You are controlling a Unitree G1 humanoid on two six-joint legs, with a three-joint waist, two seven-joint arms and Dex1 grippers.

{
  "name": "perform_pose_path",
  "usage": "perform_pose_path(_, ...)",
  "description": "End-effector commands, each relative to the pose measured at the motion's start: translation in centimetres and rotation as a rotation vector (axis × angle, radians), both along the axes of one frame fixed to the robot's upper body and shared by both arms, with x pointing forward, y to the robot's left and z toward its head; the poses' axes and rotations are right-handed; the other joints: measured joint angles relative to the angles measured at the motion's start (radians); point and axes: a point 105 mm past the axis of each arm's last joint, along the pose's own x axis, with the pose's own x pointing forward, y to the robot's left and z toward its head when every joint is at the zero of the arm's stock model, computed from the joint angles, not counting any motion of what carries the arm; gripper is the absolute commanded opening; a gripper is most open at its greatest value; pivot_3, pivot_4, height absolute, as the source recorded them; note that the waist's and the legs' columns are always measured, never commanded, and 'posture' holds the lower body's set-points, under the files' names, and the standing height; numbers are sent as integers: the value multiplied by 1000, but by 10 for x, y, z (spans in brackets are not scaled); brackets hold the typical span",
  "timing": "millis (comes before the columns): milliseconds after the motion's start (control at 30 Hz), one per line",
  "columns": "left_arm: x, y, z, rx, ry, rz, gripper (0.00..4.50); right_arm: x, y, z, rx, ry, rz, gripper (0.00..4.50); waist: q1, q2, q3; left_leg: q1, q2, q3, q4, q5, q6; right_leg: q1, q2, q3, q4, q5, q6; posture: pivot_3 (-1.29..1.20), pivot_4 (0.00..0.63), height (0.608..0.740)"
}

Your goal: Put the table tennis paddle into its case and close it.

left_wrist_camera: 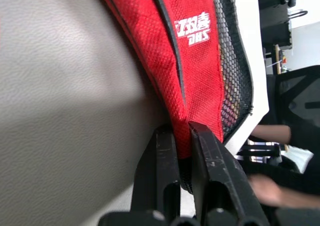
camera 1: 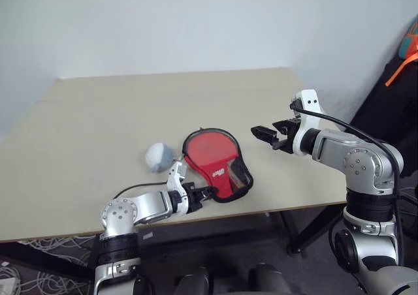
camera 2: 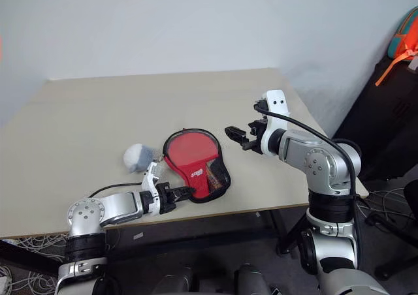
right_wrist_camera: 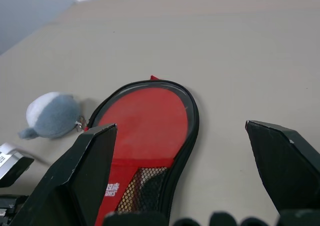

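Nearest, left gripper [camera 1: 208, 192] clamped on the narrow handle end of the case [camera 1: 219, 165] — black-trimmed, red logo panel pinched between the fingers [left_wrist_camera: 210, 176]. Inside, behind the clear side, the table tennis paddle [right_wrist_camera: 145, 123], flat on the tabletop [camera 1: 98, 125]. Just left, touching the zip, a pale grey plush toy [camera 1: 159, 156]. Farther right, right gripper [camera 1: 269, 136] hovering — jaws wide apart.

White "DHS" lettering marks the case's [left_wrist_camera: 195, 61] red panel.

Head views look down over the table [camera 1: 98, 125]; wrist views sit close, all sharing the case [camera 1: 219, 168].
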Motion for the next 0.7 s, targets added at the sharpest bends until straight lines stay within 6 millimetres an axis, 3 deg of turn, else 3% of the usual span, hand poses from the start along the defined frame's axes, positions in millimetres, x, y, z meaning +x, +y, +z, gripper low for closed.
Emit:
perform_pose_path(33, 0, -4, -5, 15, 16, -21, 258, -1, 4, 22, 24, -76, 10, 4500, 0, 0, 0, 0, 0, 0, 0, 0, 0, 0, 0, 0, 0, 0, 0, 0, 0, 739)
perform_pose_path(333, -15, -32, 28, -60, -61, -273, 258, 1, 10, 20, 41, -71, 12, 4500, -1, 0, 0, -2, -1, 0, 0, 0, 0, -1, 0, 0, -1, 0, 0, 0, 0, 739)
perform_pose_path(700, -42, -38, 44, -78, -89, -522, 258, 2, 19, 17, 63, -61, 16, 4500, -4, 1, 1, -2, 1, 0, -4, -1, -1, -4, 1, 1, -1, 0, 0, 0, 0, 739)
